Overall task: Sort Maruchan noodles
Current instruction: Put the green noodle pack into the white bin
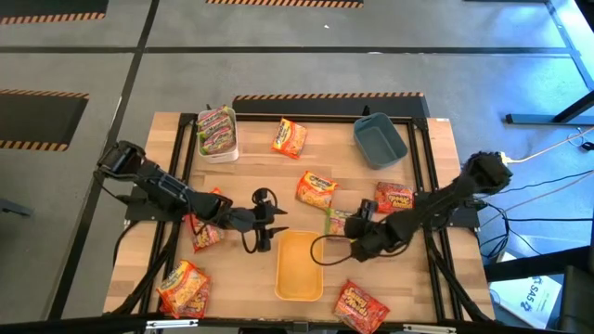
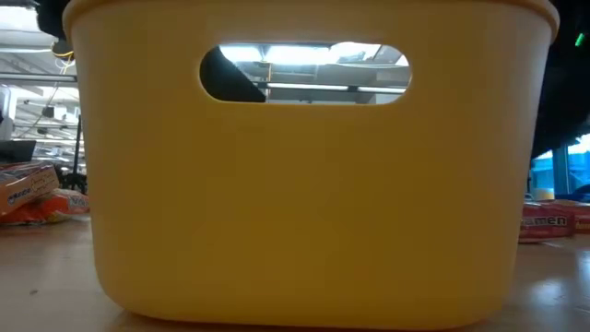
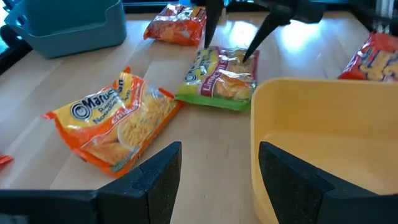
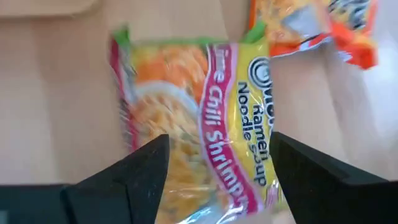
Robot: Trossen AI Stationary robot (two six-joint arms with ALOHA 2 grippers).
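1. Two green-pink packets [image 1: 216,130] already lay in the white bin [image 1: 229,153] at the table's far left, the only sorted ones visible.
2. The yellow bin [image 1: 299,289] and the blue bin [image 1: 379,141] held nothing that could be seen.
3. Eight packets remained loose on the table, among them an orange-yellow packet [image 3: 112,118] beside the yellow bin.
4. The right gripper [image 1: 350,225] hung over a green-pink lime chili shrimp packet [image 4: 199,112], jaws apart, nothing clamped; that packet looked like the next pick.
5. The left gripper [image 1: 275,225] waited just beside the yellow bin, jaws likewise apart and empty.
6. By my judgement the sort was early, most packets unplaced.
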